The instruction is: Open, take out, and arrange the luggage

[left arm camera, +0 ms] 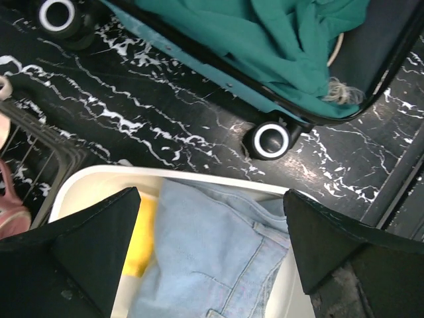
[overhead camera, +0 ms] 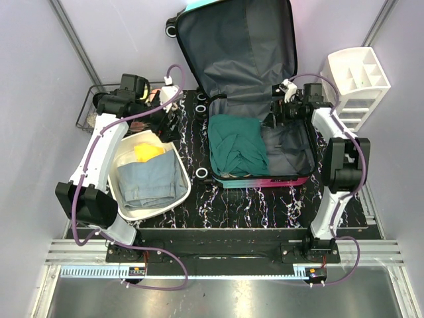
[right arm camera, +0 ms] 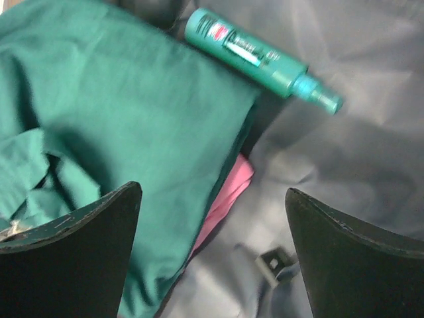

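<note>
Two grippers stand with jaws spread wide and nothing between them. We see the luggage (overhead camera: 242,93) lying open on the black, white-veined tabletop (overhead camera: 258,205). Its lid is raised at the far side and shows dark grey lining, and its shell is teal and pink along the near edge.

Inside the luggage, on its left half, lies a crumpled teal garment (overhead camera: 235,146). Beside that garment a teal spray bottle (right arm camera: 258,59) rests on the lining, its label too blurred for us to read. A pink item (right arm camera: 228,195) peeps from under the garment.

The right gripper (right arm camera: 212,192) hovers over the luggage's right half. The left gripper (left arm camera: 211,199) hangs left of the luggage, over the edge of a white tub (overhead camera: 132,213) holding folded light-blue jeans (overhead camera: 152,179) and something yellow (overhead camera: 149,151).

Farther left of the luggage sits a wire basket (overhead camera: 86,112), and right of it a white drawer organizer (overhead camera: 358,83). Pale lilac panels (overhead camera: 33,99) wall the cell.
</note>
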`<state>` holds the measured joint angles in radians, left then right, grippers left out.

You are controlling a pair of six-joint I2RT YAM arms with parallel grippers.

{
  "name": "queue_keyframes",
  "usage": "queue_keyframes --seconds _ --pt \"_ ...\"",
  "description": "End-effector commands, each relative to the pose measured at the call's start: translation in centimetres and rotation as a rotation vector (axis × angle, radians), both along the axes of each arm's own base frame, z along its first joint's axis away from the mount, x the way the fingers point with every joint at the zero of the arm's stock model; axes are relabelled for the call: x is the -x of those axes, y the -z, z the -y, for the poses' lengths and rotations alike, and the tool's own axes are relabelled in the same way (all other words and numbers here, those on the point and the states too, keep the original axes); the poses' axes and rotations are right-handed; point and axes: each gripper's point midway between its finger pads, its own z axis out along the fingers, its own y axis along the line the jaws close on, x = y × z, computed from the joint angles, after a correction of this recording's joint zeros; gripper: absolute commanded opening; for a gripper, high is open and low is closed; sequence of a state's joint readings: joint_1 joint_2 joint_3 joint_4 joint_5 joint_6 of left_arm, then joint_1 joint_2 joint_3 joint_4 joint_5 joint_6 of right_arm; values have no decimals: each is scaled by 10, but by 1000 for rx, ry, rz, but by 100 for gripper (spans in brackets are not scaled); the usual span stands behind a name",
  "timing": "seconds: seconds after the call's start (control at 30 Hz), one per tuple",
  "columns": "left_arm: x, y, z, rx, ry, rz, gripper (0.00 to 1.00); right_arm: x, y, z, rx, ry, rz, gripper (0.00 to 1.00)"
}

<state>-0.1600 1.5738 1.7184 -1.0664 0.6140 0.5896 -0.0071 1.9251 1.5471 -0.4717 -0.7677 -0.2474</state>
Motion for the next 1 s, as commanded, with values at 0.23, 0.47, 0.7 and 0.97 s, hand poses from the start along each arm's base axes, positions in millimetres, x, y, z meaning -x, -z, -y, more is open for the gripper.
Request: queue_keyframes --seconds 0.23,0.47,0.7,0.97 --pt "-5 -5 14 24 -28 21 96 -40 8 -78 -160 -224 68 100" --pt "-22 -16 30 25 11 73 96 -34 23 -93 -145 -240 38 68" --pt "-57 -23 69 36 105 185 98 -5 -42 -85 -93 -283 295 0" --pt "-95 -34 118 193 260 316 99 53 -95 -90 -41 -364 559 0"
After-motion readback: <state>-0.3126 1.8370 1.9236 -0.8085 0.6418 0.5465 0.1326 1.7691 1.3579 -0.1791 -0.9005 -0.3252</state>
